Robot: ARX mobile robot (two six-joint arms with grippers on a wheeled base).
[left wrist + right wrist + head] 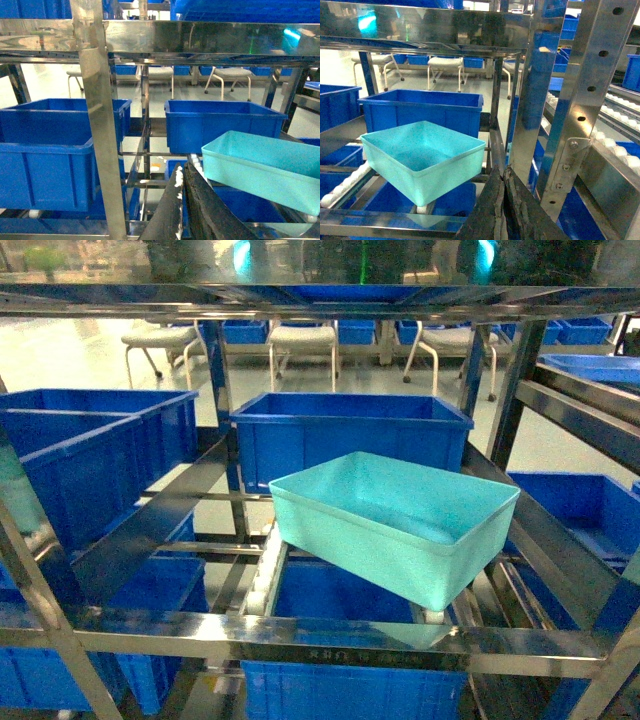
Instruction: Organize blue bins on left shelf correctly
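Currently your turquoise bin sits skewed on the left shelf rollers, corner toward 5 o'clock, needing straightening. Both end effectors, left and right, appear pressed together, holding nothing.

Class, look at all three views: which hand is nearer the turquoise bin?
Hard to call; perhaps right. The left hand sits low to the left of the bin; the right hand sits low to its right. Neither touches it.

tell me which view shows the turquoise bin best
The head view: the whole turquoise bin shows, skewed on the roller rails. The right wrist view shows it whole but nearer one corner; the left wrist view cuts off its right end.
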